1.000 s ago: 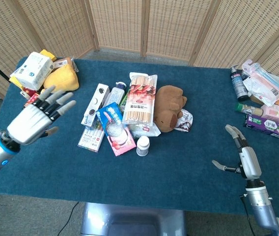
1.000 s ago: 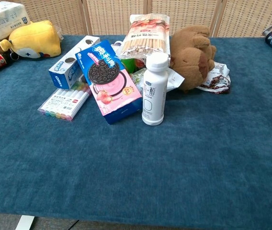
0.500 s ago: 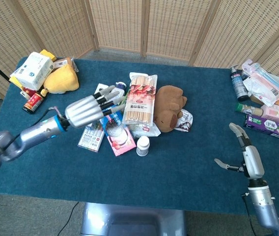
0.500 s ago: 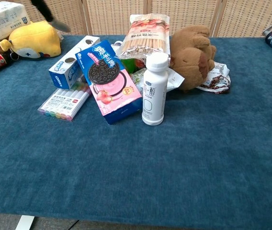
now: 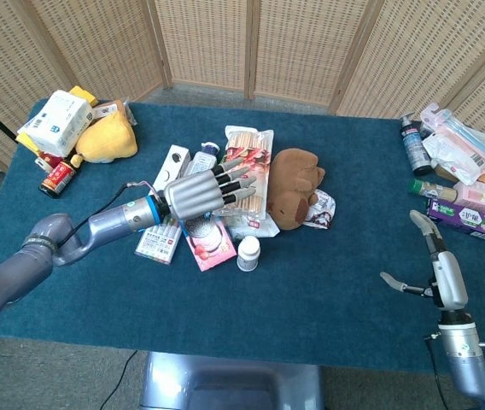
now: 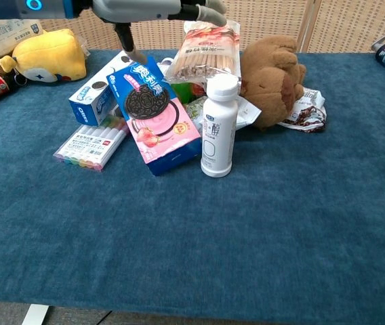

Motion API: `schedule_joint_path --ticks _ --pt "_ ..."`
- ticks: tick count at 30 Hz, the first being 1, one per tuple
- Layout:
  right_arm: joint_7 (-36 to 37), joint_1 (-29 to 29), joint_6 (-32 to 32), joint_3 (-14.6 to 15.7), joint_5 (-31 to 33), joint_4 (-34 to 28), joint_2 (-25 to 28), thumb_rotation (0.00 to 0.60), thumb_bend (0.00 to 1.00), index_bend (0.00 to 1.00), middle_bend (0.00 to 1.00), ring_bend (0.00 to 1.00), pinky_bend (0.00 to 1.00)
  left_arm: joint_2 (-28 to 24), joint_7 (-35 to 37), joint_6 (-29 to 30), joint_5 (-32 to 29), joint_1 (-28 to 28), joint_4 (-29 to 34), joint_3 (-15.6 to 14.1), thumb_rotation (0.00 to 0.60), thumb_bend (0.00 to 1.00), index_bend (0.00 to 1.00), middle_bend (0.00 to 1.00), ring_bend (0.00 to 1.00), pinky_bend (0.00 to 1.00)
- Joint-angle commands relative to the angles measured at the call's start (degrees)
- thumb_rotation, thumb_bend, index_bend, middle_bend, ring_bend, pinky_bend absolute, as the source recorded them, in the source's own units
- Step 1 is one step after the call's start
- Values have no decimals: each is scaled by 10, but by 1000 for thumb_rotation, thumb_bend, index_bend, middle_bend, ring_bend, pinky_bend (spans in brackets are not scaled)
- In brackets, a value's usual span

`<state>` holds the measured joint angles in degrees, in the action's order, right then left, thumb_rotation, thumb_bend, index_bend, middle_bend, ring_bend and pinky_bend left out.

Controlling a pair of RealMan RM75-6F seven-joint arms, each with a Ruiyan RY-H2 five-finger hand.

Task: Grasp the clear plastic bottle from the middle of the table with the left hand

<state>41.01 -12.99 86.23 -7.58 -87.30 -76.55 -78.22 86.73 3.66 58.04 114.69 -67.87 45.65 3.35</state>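
The clear plastic bottle (image 5: 206,154) lies in the middle pile between a white box (image 5: 171,167) and a chopstick pack (image 5: 247,159). Only its dark-capped end shows, because my left hand (image 5: 204,195) hovers over the rest with fingers spread and nothing in it. In the chest view the left hand (image 6: 145,8) sits at the top edge above the Oreo box (image 6: 153,112), and the clear bottle is hidden there. My right hand (image 5: 435,265) stays open and holds nothing near the table's front right.
A white bottle (image 6: 218,125) stands upright in front of the pile, beside a brown plush (image 5: 295,184) and a marker pack (image 5: 157,242). A yellow plush (image 5: 106,139) and boxes fill the back left. Bottles and packs (image 5: 452,175) crowd the back right.
My left arm swung in from the table's left side to above the middle pile, fingers still spread. The right hand drifted slightly toward the front right.
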Motion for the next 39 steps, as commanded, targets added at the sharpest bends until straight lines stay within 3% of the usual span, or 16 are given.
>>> schedule_joint_path --ticks 1,17,18,20,21,22,23,24,27,31,39 --pt "5 1 0 -3 4 0 2 600 0 0 0 0 0 17 -4 -17 -7 -16 -18 -11 600 0 0 0 0 0" --pt "20 4 -6 -15 17 -6 12 600 0 0 0 0 0 104 17 -48 -25 -68 -117 -63 600 0 0 0 0 1" --pt "20 4 -5 -15 16 -8 13 600 0 0 0 0 0 108 18 -48 -28 -69 -120 -63 600 0 0 0 0 25" --pt "21 4 -5 -17 17 -10 14 600 0 0 0 0 0 120 14 -33 -32 -69 -129 -63 600 0 83 8 30 228" --pt "22 4 -6 -18 17 -12 15 600 0 0 0 0 0 125 14 -25 -33 -69 -133 -63 600 0 203 106 131 388" --pt "23 4 -6 -18 18 -13 15 600 0 0 0 0 0 129 15 -19 -35 -69 -137 -64 600 0 309 206 229 486" --pt "24 4 -7 -19 18 -14 16 600 0 0 0 0 0 134 17 -12 -36 -70 -142 -66 600 0 501 427 436 635" --pt "24 4 -7 -19 18 -15 16 600 0 0 0 0 0 137 18 -7 -37 -70 -145 -67 600 0 633 598 579 727" --pt "25 4 -8 -20 18 -17 17 600 0 0 0 0 0 146 21 12 -40 -68 -155 -71 600 0 832 805 763 843" --pt "22 3 -10 -20 18 -17 17 600 0 0 0 0 0 144 20 38 -45 -66 -159 -74 600 0 876 880 832 888" --pt "15 5 -7 -15 10 -19 14 600 0 0 0 0 0 89 -1 104 -56 -63 -111 -64 600 0 886 891 845 897"
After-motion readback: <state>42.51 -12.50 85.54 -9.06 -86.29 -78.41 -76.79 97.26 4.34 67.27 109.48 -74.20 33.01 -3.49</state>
